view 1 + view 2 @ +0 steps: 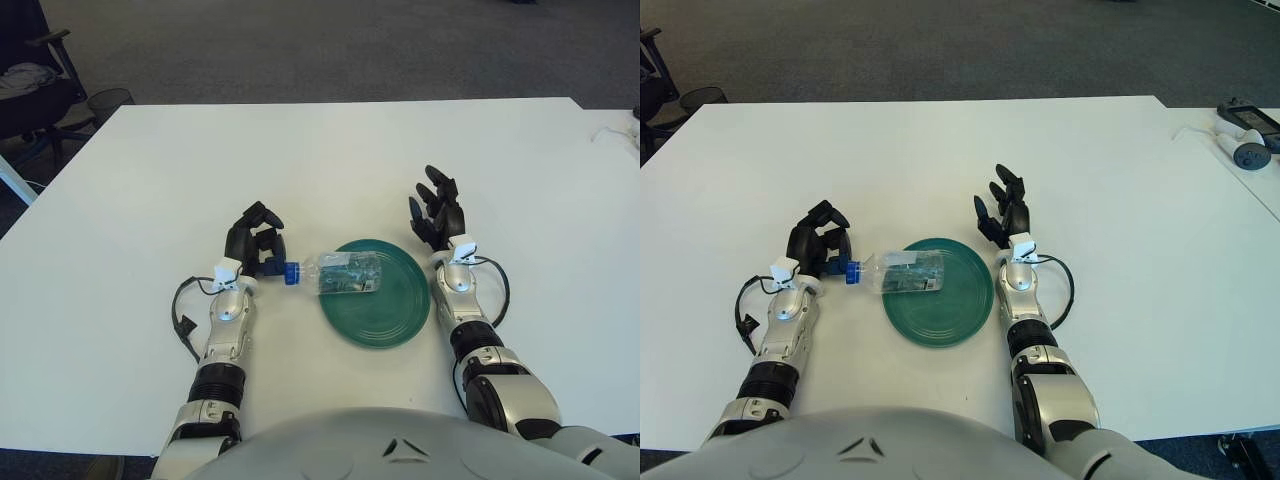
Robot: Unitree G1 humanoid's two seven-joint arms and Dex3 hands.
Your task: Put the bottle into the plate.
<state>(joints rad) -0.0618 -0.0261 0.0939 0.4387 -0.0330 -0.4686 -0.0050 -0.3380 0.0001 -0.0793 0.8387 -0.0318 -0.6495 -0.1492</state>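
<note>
The clear plastic water bottle (340,273) lies on its side across the left rim of the green plate (385,310), which sits near the front edge of the white table (320,160), about midway along it. The bottle's body rests over the plate's rim and inner surface, while its neck and blue cap (291,272) project past the rim toward the table's left edge.

The left hand (256,243) is positioned at the cap end, just left of the plate. Its fingers are curled shut beside the cap; whether they touch it cannot be told. Staying beside the cap keeps the hand clear of the plate.

The right hand (436,215) shows just beyond the plate's right rim, toward the table's rear edge. Its fingers are spread and grip nothing. It is moving slowly.

Assessment: placement appears nearly complete. The remaining step is probably to get the bottle fully onto the plate and check that it does not roll off the rim.
</note>
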